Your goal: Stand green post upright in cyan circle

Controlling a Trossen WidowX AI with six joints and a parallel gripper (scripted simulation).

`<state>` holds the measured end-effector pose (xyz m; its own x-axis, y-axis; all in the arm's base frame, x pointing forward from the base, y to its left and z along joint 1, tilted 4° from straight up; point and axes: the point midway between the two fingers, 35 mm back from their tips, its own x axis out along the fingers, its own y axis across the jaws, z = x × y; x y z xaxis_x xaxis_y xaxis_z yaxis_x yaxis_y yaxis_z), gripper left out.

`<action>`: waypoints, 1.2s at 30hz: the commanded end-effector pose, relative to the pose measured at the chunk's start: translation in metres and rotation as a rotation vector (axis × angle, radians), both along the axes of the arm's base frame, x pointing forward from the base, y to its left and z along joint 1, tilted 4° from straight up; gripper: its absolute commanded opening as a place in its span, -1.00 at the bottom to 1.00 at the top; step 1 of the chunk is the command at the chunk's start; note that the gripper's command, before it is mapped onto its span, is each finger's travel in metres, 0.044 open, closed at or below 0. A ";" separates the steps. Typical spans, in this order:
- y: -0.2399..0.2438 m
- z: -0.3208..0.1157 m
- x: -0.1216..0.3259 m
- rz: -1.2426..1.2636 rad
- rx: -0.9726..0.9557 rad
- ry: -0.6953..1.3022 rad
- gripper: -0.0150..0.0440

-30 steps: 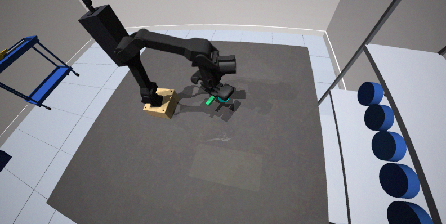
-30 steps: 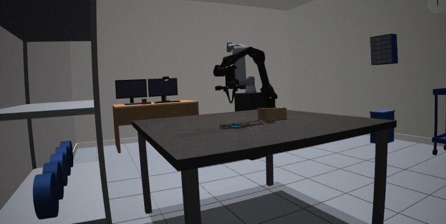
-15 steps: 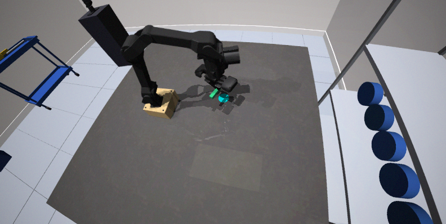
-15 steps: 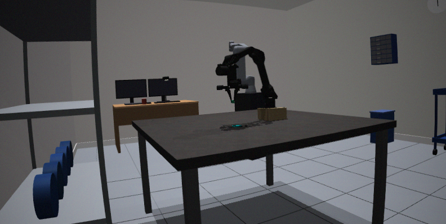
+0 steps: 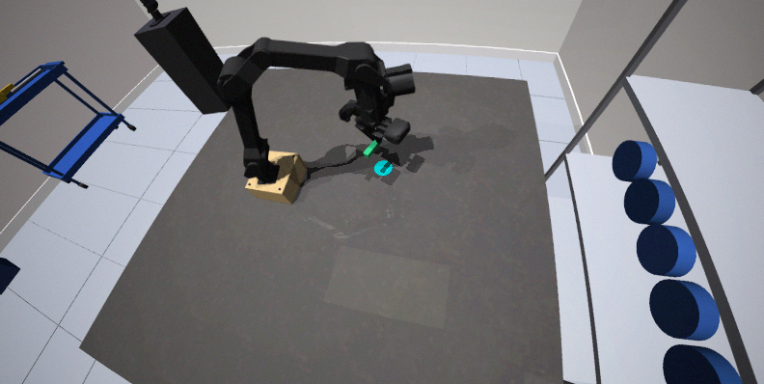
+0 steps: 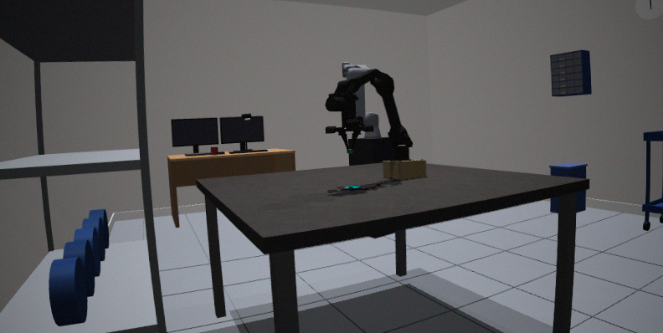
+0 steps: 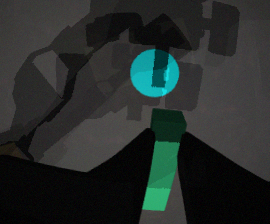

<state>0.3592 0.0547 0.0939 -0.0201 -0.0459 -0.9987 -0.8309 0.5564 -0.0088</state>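
gray walls, pale tiled floor (image 5: 69, 226) (image 6: 468, 256), wooden desk (image 6: 232, 163), twin monitors (image 6: 194, 131), blue cart (image 5: 85, 147) (image 6: 648, 168)

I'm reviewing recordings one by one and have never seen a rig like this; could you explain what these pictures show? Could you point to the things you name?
The machine is a black jointed robot arm on a tan block-shaped base (image 5: 291, 188) (image 6: 408, 169), standing on a dark grey table (image 5: 267, 285) (image 6: 417, 205). The top picture looks down from above, the exterior one looks across the room from the side, and the wrist one looks past the fingers from the arm's end. A flat cyan circle (image 5: 382, 168) (image 6: 352, 187) (image 7: 141, 75) lies on the tabletop. The black two-fingered gripper (image 5: 377, 142) (image 6: 350, 149) (image 7: 164, 137) is closed on a small green block-shaped post (image 5: 370, 149) (image 6: 350, 151) (image 7: 165, 162), held above the table.
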 end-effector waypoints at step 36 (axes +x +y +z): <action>0.010 -0.027 0.025 -0.107 0.223 -0.124 -0.42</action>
